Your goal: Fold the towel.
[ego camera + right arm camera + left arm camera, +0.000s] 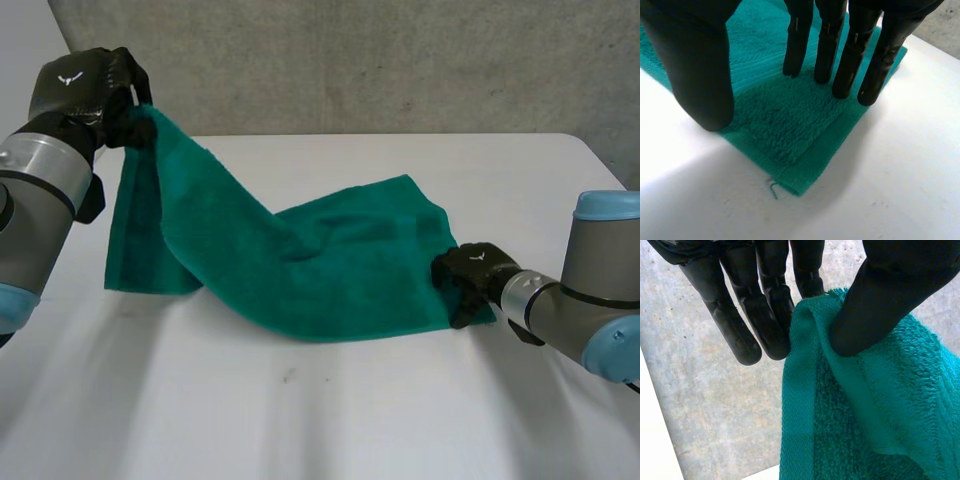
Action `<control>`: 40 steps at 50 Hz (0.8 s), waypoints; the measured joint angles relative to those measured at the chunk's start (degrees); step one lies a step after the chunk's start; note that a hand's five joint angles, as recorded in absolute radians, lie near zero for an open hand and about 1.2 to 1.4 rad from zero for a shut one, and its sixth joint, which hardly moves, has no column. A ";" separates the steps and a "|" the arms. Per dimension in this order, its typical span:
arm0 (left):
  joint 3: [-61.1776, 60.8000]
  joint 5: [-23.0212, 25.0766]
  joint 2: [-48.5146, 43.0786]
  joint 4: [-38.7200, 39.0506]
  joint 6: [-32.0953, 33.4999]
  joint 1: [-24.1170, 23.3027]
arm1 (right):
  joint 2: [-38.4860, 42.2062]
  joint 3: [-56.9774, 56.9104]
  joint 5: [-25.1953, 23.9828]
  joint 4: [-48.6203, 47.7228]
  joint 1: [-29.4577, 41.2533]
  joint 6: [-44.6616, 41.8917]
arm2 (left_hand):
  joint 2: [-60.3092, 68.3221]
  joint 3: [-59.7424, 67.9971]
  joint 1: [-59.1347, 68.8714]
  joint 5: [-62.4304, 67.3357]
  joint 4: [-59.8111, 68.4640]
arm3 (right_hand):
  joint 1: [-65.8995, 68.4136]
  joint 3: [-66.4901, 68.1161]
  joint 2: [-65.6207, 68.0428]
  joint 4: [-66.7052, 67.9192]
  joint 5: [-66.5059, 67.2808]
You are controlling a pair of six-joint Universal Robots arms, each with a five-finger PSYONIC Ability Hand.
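A green towel (320, 260) lies partly on the white table (350, 420), with its far left corner lifted high. My left hand (85, 90) holds that raised corner above the table's back left; in the left wrist view the thumb (880, 310) pinches the towel's hem (805, 390) against the fingers. My right hand (470, 275) sits at the towel's near right corner. Its fingers (825, 45) are straight and spread from the thumb, resting on the flat corner (785, 125), which rests on the table.
A grey concrete wall (400, 60) runs behind the table. Bare white tabletop (890, 175) spreads in front of the towel and to its right. My right arm (590, 300) comes in low from the right edge.
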 measured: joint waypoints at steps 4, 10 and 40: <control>-0.08 -0.02 -0.29 -0.03 0.00 -0.16 | 0.03 -0.37 0.01 -0.96 0.07 0.03 | 0.00 0.00 0.00 0.00 0.00 | 0.00 1.13 1.07 1.08 0.43; -0.09 -0.02 -0.38 -0.03 -0.01 -0.26 | -0.04 -1.02 0.02 -1.73 0.15 0.14 | 0.00 0.00 0.00 0.00 0.00 | 1.85 2.32 2.08 2.33 0.81; -0.04 -0.04 -0.28 -0.14 -0.07 -0.53 | -2.72 -0.66 1.26 2.52 -0.10 0.09 | 0.00 0.00 0.00 0.00 0.00 | -1.18 -2.42 -1.50 -2.31 -2.27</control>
